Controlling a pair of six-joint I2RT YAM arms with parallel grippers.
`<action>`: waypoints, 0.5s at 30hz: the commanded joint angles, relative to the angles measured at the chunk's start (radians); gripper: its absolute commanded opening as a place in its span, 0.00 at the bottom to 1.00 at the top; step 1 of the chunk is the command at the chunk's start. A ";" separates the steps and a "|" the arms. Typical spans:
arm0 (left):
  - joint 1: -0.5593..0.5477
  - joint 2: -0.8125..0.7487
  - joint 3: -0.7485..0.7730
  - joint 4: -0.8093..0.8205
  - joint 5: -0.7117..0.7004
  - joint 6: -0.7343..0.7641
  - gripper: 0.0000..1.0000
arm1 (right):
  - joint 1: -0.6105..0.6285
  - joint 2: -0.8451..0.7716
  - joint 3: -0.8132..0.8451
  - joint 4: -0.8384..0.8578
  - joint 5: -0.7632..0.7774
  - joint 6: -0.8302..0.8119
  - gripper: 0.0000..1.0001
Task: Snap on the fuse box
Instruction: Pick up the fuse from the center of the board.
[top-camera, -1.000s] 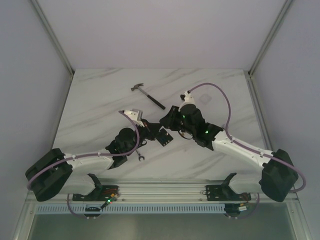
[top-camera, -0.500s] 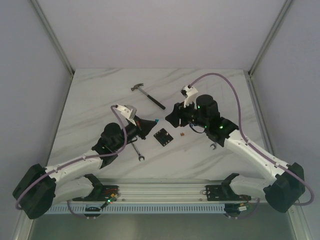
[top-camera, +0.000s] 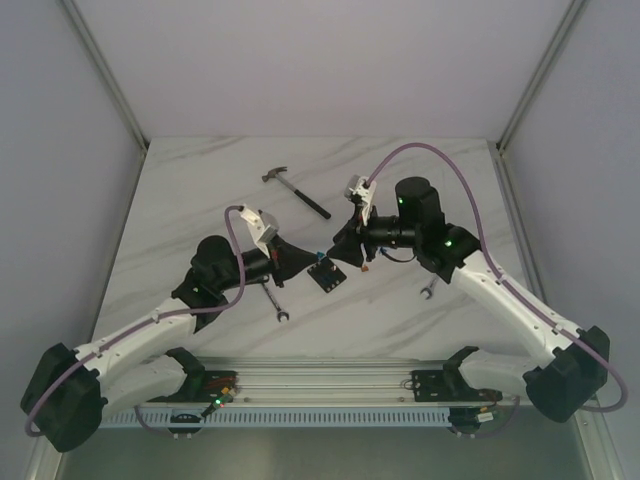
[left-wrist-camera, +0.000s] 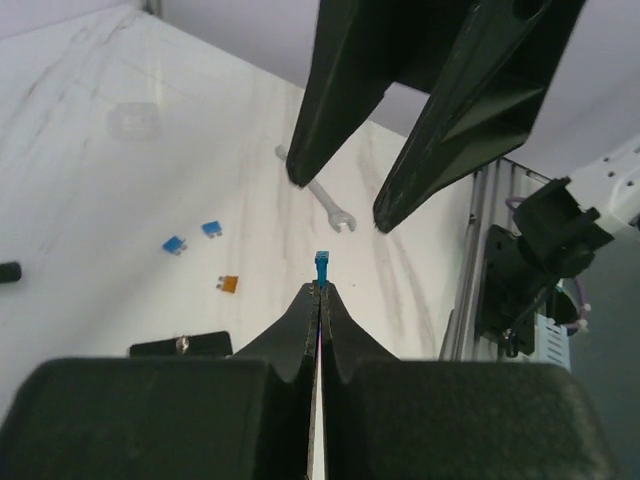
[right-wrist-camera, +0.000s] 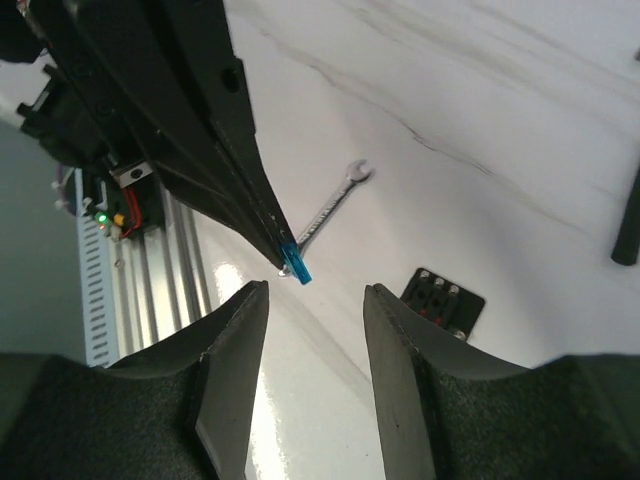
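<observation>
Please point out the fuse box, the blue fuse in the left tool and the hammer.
fuse box (top-camera: 326, 274): top view, its face.
blue fuse (left-wrist-camera: 321, 268): left wrist view, its middle.
hammer (top-camera: 300, 196): top view, handle.

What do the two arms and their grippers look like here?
Both the left arm and right arm have white links between bulky black joint housings, each trailed by a purple cable. Green lights glow on the right one. The left gripper and right gripper have black tapered fingers.
</observation>
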 joint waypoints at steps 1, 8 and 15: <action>0.004 -0.004 0.054 0.004 0.145 0.031 0.04 | -0.003 0.022 0.049 -0.040 -0.163 -0.083 0.48; 0.004 0.019 0.087 0.015 0.213 0.024 0.04 | -0.002 0.035 0.064 -0.065 -0.244 -0.122 0.41; 0.003 0.042 0.094 0.032 0.244 0.015 0.04 | -0.003 0.038 0.073 -0.074 -0.257 -0.133 0.34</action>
